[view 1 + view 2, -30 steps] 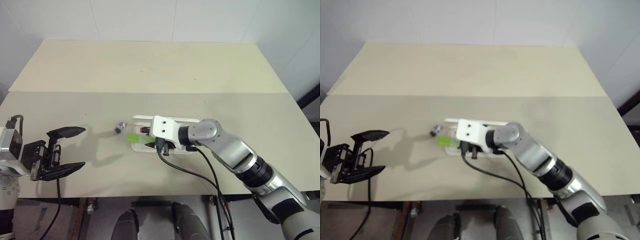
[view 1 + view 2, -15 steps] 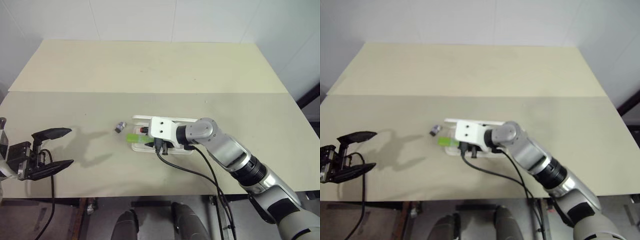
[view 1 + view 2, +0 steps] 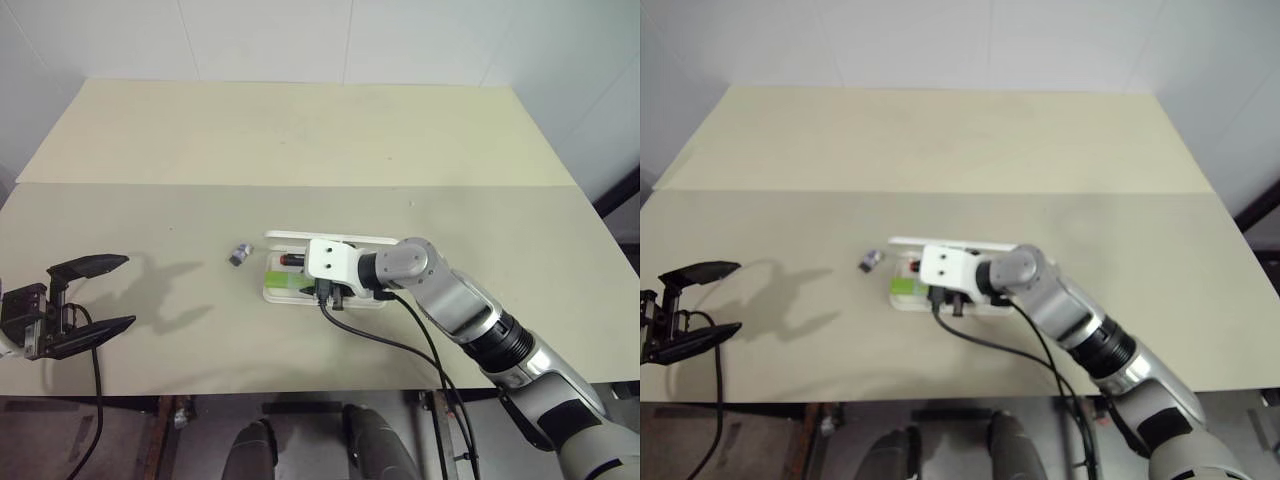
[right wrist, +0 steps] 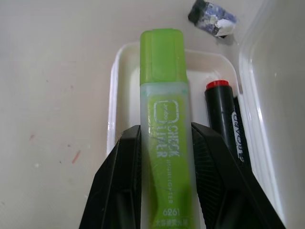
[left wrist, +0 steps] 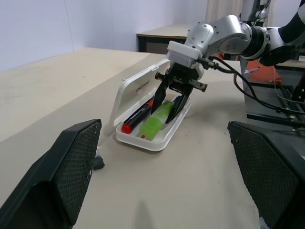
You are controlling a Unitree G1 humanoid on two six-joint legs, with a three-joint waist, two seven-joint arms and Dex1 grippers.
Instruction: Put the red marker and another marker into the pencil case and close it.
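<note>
From the head views we see the pencil case [image 3: 275,290] lying open near the middle of the table [image 3: 300,140], its lid standing up on the far side, and our right gripper [image 3: 330,292] is low inside its tray; a small grey stub [image 3: 240,254] lies just beside the case. Our left gripper [image 3: 85,300] hangs well apart at the left table edge, its fingers spread wide with nothing between them. In the left wrist view, the red marker [image 5: 138,116] already rests in the tray along the lid side. In the right wrist view our two fingers are pressed on both sides of the green highlighter [image 4: 162,114], which lies parallel to the red marker. We judge that we should lower it flat, release only when it rests on the tray floor, then withdraw upward so that it is not dragged out.
</note>
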